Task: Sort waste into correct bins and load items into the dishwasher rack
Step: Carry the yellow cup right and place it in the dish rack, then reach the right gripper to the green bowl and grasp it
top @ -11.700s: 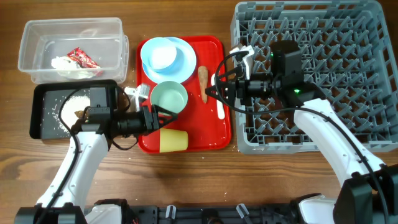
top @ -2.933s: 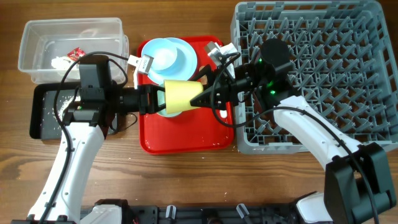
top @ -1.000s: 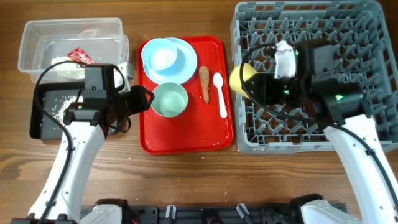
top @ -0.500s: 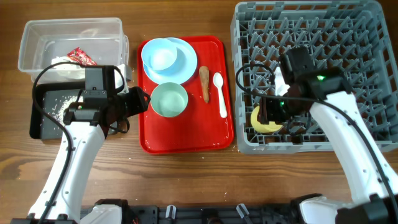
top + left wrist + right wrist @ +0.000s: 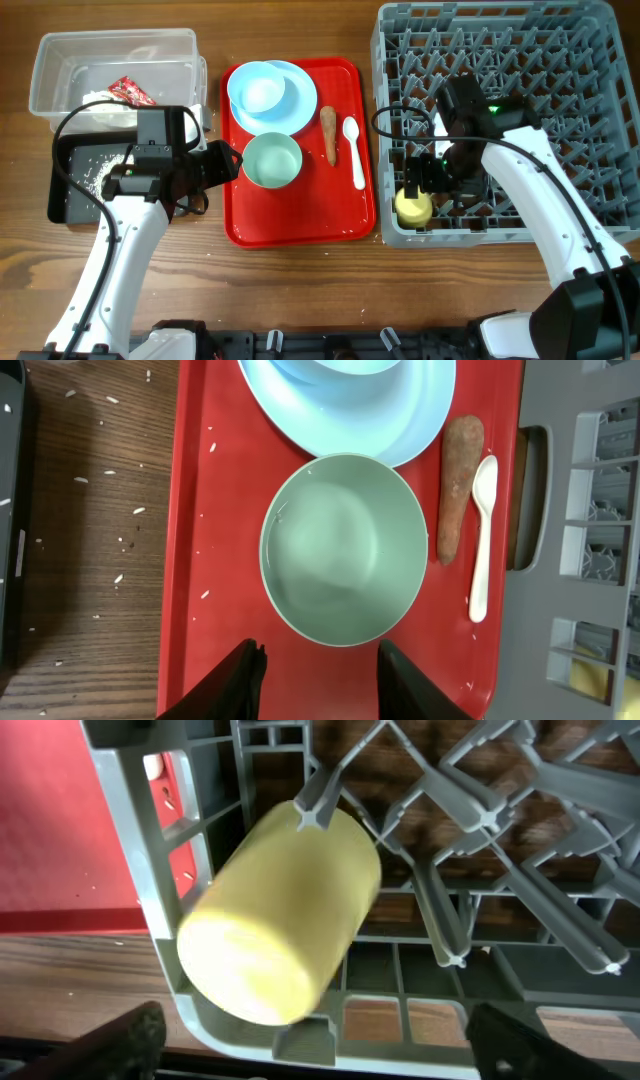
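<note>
The small yellow cup point(image 5: 413, 207) point(image 5: 280, 920) lies tilted in the front-left corner of the grey dishwasher rack point(image 5: 383, 100) point(image 5: 128, 820), resting against a peg. My right gripper point(image 5: 428, 178) point(image 5: 320, 1050) is open wide just above it and holds nothing. My left gripper point(image 5: 232, 162) point(image 5: 320, 682) is open over the red tray point(image 5: 300, 222), just short of the pale green bowl point(image 5: 272, 160) point(image 5: 343, 548). A blue bowl sits on the plate point(image 5: 295, 100) point(image 5: 345, 435). The carrot-like stick point(image 5: 328, 133) point(image 5: 457, 485) and white spoon point(image 5: 353, 150) point(image 5: 481, 535) lie side by side on the tray.
The clear tub point(image 5: 45, 70) at the back left holds the red-and-white wrapper point(image 5: 130, 93) and white tissue point(image 5: 100, 100). In front of it, the black tray point(image 5: 65, 200) holds rice grains point(image 5: 105, 170). A few grains lie on the wood point(image 5: 100, 540).
My right gripper carried the yellow cup from above the red tray down into the rack's front-left corner, then opened and let it go. The left arm has moved sideways.
</note>
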